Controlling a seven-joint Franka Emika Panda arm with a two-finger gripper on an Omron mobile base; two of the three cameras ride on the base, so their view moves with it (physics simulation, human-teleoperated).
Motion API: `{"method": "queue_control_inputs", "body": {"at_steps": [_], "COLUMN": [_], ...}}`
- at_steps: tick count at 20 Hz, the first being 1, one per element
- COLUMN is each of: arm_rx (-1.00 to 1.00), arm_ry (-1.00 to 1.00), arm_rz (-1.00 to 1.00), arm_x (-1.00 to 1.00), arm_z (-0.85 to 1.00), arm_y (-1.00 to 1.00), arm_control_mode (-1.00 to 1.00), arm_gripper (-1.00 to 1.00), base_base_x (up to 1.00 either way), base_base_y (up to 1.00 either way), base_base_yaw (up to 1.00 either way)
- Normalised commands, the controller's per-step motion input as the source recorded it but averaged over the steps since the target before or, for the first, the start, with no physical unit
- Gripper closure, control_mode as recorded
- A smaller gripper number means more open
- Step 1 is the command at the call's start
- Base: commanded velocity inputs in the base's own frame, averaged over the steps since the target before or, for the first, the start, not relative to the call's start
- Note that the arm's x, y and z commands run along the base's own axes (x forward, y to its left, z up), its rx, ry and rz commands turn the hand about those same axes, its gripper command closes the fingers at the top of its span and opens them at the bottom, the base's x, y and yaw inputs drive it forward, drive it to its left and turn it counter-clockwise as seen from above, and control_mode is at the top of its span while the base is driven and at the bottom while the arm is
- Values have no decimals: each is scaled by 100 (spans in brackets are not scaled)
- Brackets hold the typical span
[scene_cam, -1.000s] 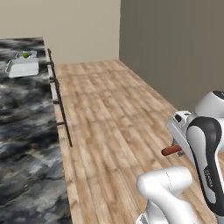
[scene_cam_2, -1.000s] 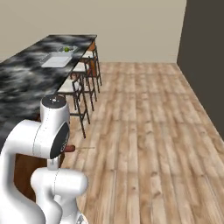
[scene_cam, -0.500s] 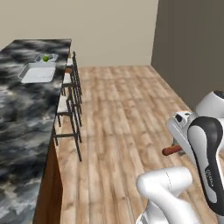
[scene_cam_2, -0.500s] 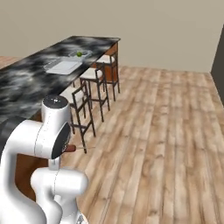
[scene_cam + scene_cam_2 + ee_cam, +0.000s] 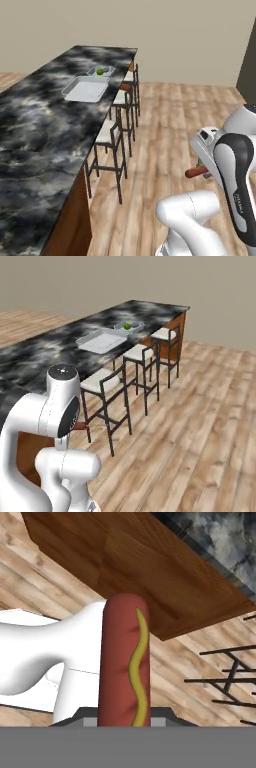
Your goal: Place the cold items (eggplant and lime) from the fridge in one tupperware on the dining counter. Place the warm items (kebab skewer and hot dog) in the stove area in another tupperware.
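Hot dog (image 5: pixel 122 662) clamped in gripper (image 5: pixel 125 722), tucked low by robot body, off counter (image 5: pixel 35 145). Step: carrying warm item to counter. Next: reach empty tub (image 5: pixel 86 89) mid counter, stool-side edge; lime (image 5: pixel 100 72) sits in tub beyond.

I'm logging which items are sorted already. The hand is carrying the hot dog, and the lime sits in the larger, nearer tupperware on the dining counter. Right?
Not quite. The hand does carry the hot dog, but the lime sits in the smaller, farther tupperware on the dining counter, beyond the larger tupperware. The left base view shows it.
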Motion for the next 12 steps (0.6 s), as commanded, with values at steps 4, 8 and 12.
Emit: {"method": "queue_control_inputs", "body": {"at_steps": [4,8,12], "arm_rx": [0,0,0], "arm_ry": [0,0,0], "arm_rz": [0,0,0], "arm_x": [0,0,0], "arm_z": [0,0,0], "arm_y": [0,0,0], "arm_control_mode": [100,100,100], "arm_gripper": [100,100,100], "base_base_x": [96,89,78], "base_base_y": [-40,-48,-63], "base_base_yaw": [54,53,48]}}
